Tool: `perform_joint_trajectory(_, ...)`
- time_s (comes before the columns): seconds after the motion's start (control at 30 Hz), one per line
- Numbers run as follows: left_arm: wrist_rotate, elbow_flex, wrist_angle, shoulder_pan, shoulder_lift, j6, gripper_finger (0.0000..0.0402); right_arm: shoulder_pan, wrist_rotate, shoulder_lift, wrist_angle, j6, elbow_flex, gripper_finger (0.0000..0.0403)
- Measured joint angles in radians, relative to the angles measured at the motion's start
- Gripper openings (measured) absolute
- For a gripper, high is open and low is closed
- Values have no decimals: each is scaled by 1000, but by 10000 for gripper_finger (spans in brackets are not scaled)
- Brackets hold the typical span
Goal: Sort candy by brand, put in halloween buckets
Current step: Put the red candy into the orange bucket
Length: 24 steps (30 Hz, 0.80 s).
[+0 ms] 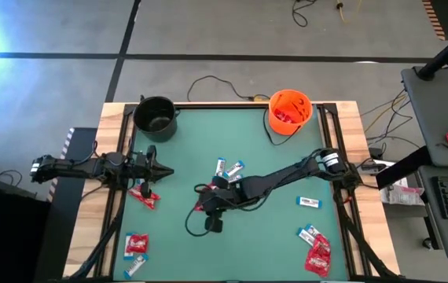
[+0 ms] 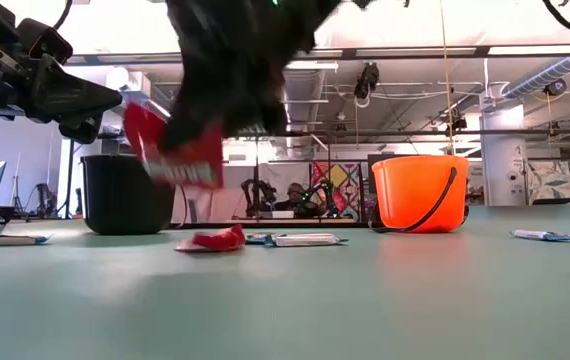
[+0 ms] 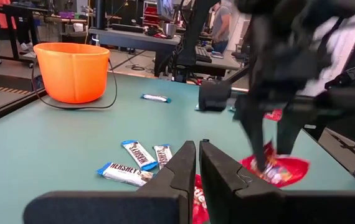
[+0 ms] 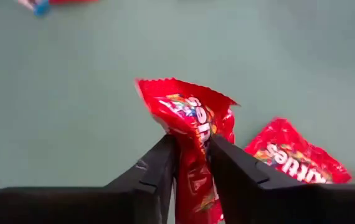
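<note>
the right gripper (image 4: 193,158) has its fingers clamped on a red packet (image 4: 193,124), lifted clear of the counter (image 4: 71,93) for the orange bucket (image 1: 290,112); the left gripper (image 3: 198,165) waits, fingers together.

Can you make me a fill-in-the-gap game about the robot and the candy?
1. The right claw is pinching a candy packet that is ___ in colour.
2. The bucket with red candy already inside it is ___.
3. The left claw has its two fingers ___.
4. The black bucket stands nearer the ___ arm.

Missing words: red, orange, shut, left
</note>
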Motion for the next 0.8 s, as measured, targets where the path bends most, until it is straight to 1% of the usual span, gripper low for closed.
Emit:
perform_joint_trajectory(0.17, 0, 0, 0, 0, 0, 0, 6, -15, 6, 0, -185, 1, 202, 55)
perform_joint_trajectory(0.27, 0, 0, 0, 0, 0, 0, 6, -42, 13, 0, -308, 1, 300, 34)
perform_joint_trajectory(0.4, 0, 0, 0, 0, 0, 0, 7, -97, 101, -10, -507, 63, 381, 13)
perform_joint_trajectory(0.5, 0, 0, 0, 0, 0, 0, 7, -150, 142, -36, -675, 145, 394, 10)
perform_joint_trajectory(0.63, 0, 0, 0, 0, 0, 0, 7, -217, 183, -90, -817, 200, 362, 9)
perform_joint_trajectory(0.8, 0, 0, 0, 0, 1, 0, 7, -324, 258, -210, -853, 271, 269, 9)
